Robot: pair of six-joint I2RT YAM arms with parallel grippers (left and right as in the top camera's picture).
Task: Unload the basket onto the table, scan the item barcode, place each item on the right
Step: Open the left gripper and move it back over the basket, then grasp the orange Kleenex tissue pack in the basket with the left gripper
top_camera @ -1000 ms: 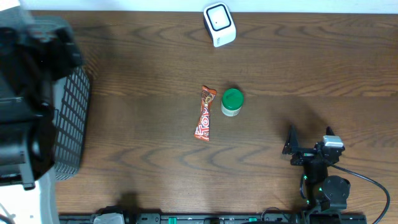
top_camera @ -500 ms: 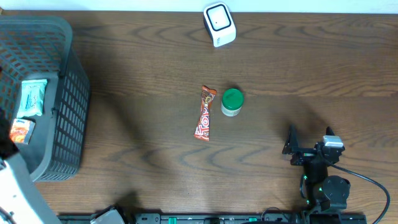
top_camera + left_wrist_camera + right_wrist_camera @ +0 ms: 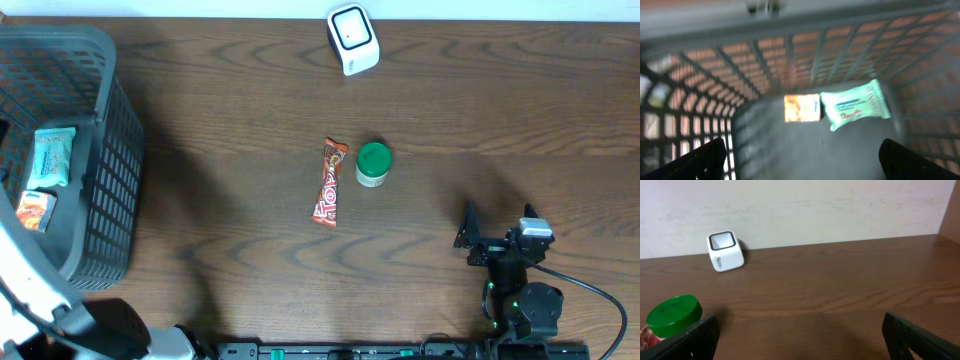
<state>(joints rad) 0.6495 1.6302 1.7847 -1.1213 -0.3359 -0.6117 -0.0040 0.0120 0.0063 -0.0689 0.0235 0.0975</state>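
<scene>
The dark wood-grain worktop [image 3: 250, 110] carried a white scanner [image 3: 353, 39] at its far edge, an orange snack bar [image 3: 329, 194] just beside a green-lidded jar [image 3: 373, 164] near the middle, and a grey mesh basket [image 3: 110, 190] at its left edge.

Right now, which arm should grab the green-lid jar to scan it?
Probably right: the right gripper is open, facing the green-lid jar and scanner; the left gripper is at the basket, farther off.

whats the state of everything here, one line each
left gripper: open, empty
right gripper: open, empty
snack bar: lying flat on the table, untouched
green-lidded jar: upright, lid on, beside the bar
scanner: at the far edge, nothing held to it
basket: upright, holds two packets
teal packet: lying in the basket
orange packet: lying in the basket
</scene>
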